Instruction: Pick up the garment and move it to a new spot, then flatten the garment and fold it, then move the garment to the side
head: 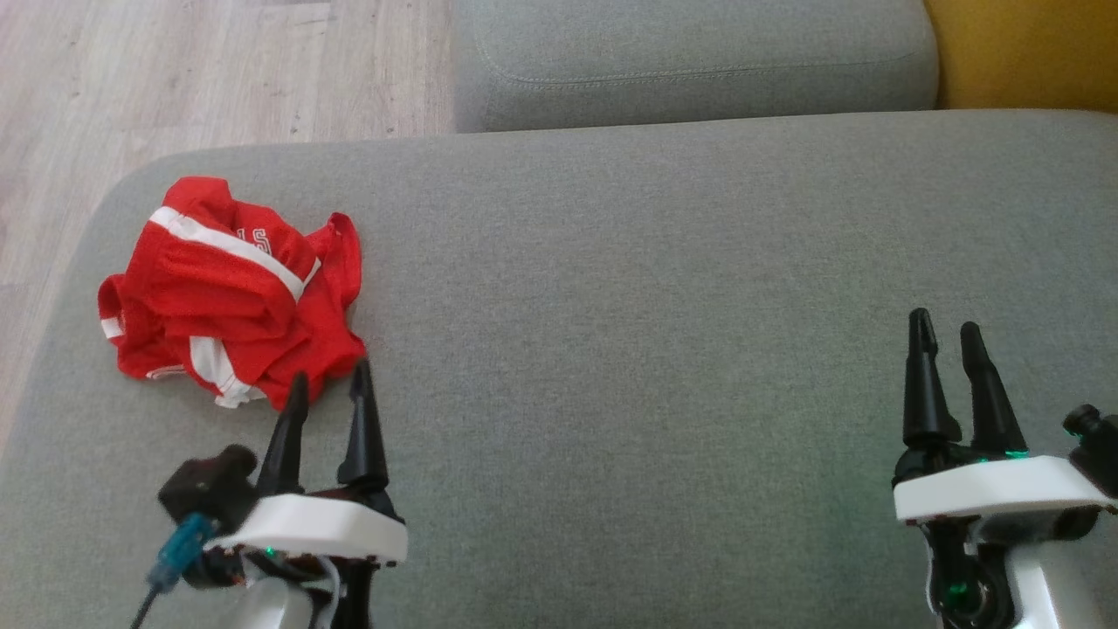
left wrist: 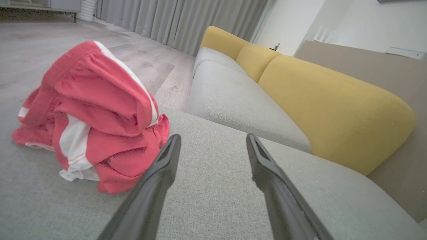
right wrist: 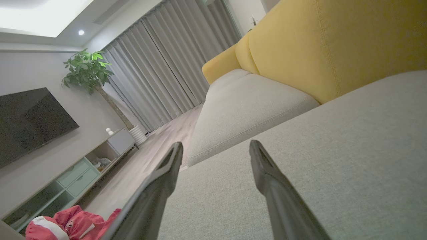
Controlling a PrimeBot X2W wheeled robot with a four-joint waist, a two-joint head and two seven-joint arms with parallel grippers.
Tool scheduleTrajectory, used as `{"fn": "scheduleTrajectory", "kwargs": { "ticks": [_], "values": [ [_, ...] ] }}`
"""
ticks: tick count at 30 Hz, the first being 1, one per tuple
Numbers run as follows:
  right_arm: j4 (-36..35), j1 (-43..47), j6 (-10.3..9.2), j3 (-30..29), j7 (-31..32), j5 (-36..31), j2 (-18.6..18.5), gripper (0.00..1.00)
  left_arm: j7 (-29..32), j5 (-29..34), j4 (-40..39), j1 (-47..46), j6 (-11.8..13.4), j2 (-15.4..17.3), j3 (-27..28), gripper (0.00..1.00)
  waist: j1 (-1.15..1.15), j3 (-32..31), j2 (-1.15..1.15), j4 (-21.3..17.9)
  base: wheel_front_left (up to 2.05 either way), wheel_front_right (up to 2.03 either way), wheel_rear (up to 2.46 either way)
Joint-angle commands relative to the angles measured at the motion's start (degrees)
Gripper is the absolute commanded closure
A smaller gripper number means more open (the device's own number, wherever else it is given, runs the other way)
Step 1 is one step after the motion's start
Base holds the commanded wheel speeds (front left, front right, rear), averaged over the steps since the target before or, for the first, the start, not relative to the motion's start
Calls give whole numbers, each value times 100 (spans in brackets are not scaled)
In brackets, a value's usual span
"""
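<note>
The garment [head: 229, 293] is a crumpled red piece with white stripes, heaped on the left part of the grey sofa cushion [head: 655, 288]. My left gripper [head: 329, 382] is open just in front of the heap's near right edge, fingertips close to the fabric, nothing between them. In the left wrist view the garment [left wrist: 95, 116] lies left of the open left gripper [left wrist: 213, 140]. Far to the right, my right gripper [head: 945, 326] is open and empty above bare cushion. The right wrist view catches the garment [right wrist: 66, 223] at its lower left, beside the open right gripper [right wrist: 217, 146].
A second grey seat cushion [head: 690, 61] lies beyond, with a yellow backrest [head: 1022, 52] at the far right. Wooden floor [head: 175, 79] runs past the cushion's left edge. A TV [right wrist: 30, 123], a low cabinet [right wrist: 76, 173] and a potted plant [right wrist: 88, 71] stand across the room.
</note>
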Motion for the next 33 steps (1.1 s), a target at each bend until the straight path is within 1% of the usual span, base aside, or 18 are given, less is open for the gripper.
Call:
{"fn": "scheduleTrajectory", "kwargs": {
  "ticks": [1,10,11,12,14,15,19,25,29,32,33],
  "values": [
    [-250,-336,26,96,-66,-155,-38,0,-85,152,-213,-323,45,105,66,0,0,1,0,1,0,0,0],
    [-224,-338,29,179,-217,-1178,-41,0,-238,956,-145,-557,507,422,-618,0,0,-8,0,29,0,0,0],
    [-224,-338,29,179,-217,-1178,-41,0,-238,956,-145,-557,507,422,-618,0,0,-8,0,29,0,0,0],
    [-217,-346,30,211,-239,-1442,-42,0,-272,1102,-115,-605,582,487,-769,0,0,-13,0,36,0,0,0],
    [-225,-353,30,220,-245,-1569,-42,0,-289,1165,-109,-629,627,511,-836,0,0,-14,0,39,0,0,0],
    [-255,-367,31,243,-262,-1822,-43,0,-323,1296,-95,-678,717,562,-961,0,0,-13,0,44,0,0,0],
    [-332,-384,33,311,-299,-2315,-44,0,-391,1641,16,-778,917,689,-1204,0,0,-9,0,50,0,0,0],
    [-436,-384,35,408,-366,-2863,-46,0,-493,1999,29,-928,1147,807,-1550,0,0,-9,0,70,0,0,0],
    [-441,-348,36,392,-436,-2848,-48,0,-561,1876,-170,-910,1273,758,-1619,0,0,-12,0,85,0,0,0],
    [-307,-279,37,307,-492,-2358,-49,0,-612,1639,-392,-823,1231,683,-1592,0,0,-16,0,100,0,0,0],
    [-273,-279,38,314,-521,-2347,-49,0,-629,1584,-438,-783,1206,673,-1555,0,0,-16,0,103,0,0,0]
  ]
}}
